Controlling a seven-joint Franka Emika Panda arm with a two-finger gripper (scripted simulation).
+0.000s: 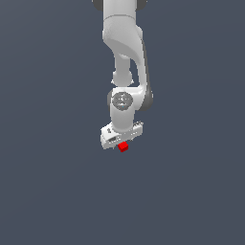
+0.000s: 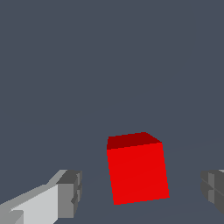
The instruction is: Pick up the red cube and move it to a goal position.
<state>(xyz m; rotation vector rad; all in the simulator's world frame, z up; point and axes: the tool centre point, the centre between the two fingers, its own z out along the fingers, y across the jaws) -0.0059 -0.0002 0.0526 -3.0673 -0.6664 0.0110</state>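
Gripper (image 2: 140, 192) fingers (image 2: 68, 194) spread apart; red cube (image 2: 138, 168) sits between them, touching neither pad, directly below the arm (image 1: 125, 57).

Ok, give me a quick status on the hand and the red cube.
Hand open, low over the surface. Red cube sits between the fingers, gaps both sides, not gripped. Nothing in the way.

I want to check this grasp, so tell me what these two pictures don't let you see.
- Exterior view: the fingers are hidden behind the gripper body and red cube.
- Wrist view: both fingers are cut off by the picture's edges.
- Either view: no goal marker shows.
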